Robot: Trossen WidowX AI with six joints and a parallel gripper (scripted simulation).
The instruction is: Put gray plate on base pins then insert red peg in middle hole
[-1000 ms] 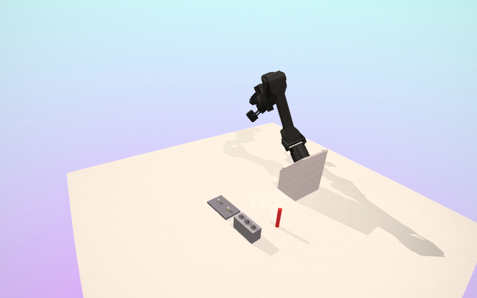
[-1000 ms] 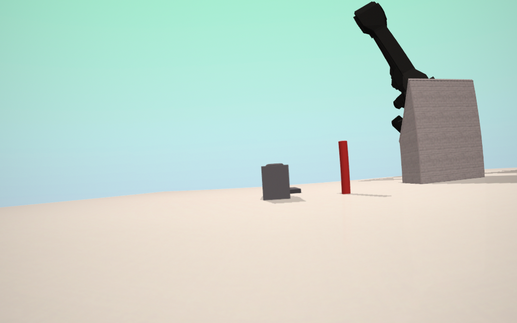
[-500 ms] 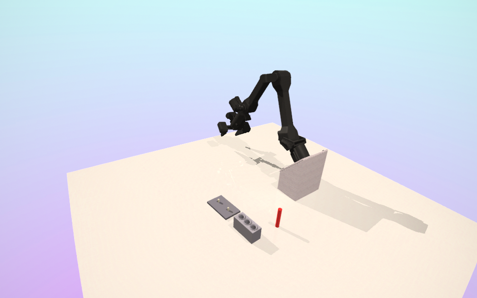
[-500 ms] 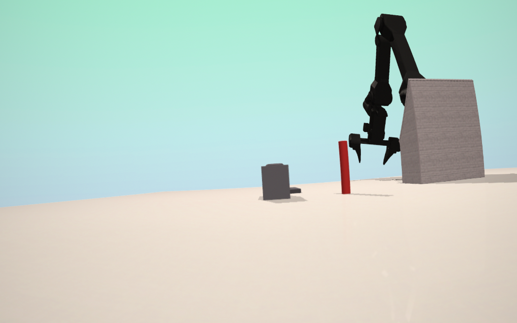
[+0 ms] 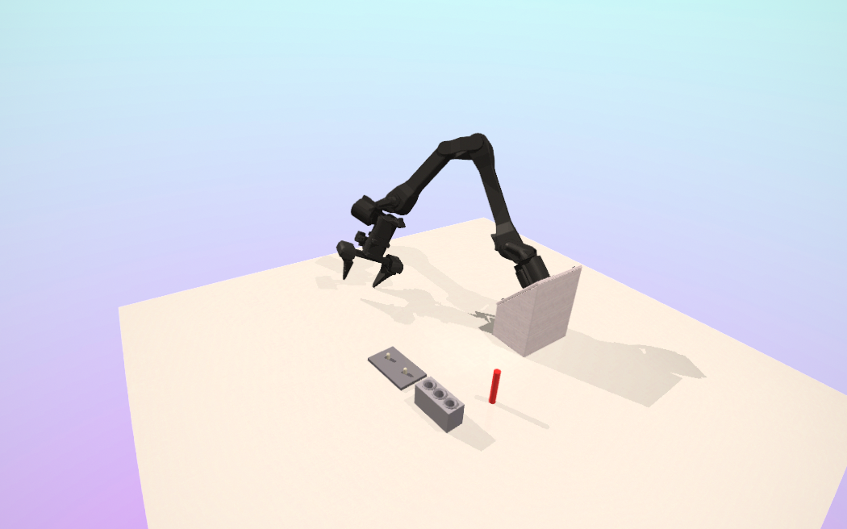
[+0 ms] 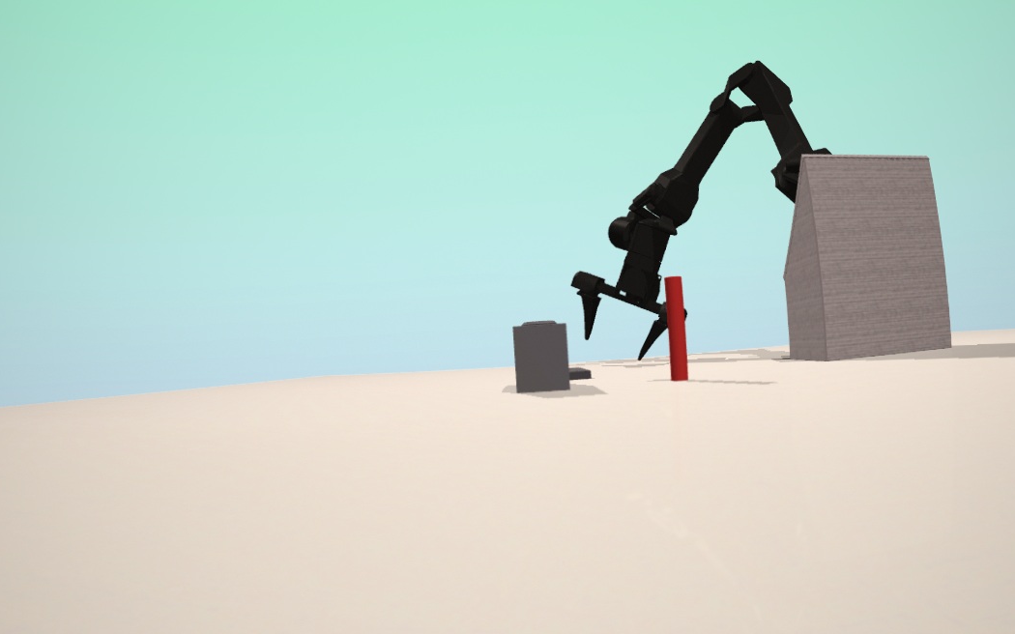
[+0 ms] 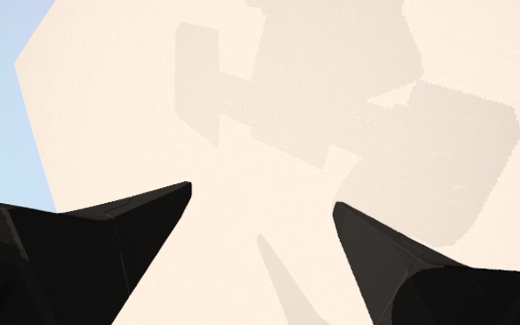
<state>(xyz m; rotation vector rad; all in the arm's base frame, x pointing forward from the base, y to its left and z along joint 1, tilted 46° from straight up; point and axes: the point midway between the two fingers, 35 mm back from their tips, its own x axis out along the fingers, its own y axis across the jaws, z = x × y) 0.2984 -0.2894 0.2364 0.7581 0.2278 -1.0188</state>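
The gray plate [image 5: 436, 408] [image 6: 541, 359] is a thick block with three round holes in its top. It stands on the table beside the base, at the base's near end in the top view. The flat dark base [image 5: 390, 370] [image 6: 580, 373] has two small pale pins standing bare. The red peg [image 5: 494, 386] [image 6: 678, 331] stands upright on the table, to the right of the plate. My gripper [image 5: 359, 282] [image 6: 614, 349] [image 7: 262, 198] is open and empty, in the air beyond the base in the top view. The wrist view shows none of the task's objects.
A gray, wood-grained block [image 5: 548, 309] [image 6: 882, 260] stands at the arm's foot, to the right of the base and beyond the peg in the top view. The arm's shadow lies over the pale table [image 5: 248, 407] [image 6: 337, 504] [image 7: 120, 124]. A table corner shows at the left of the wrist view.
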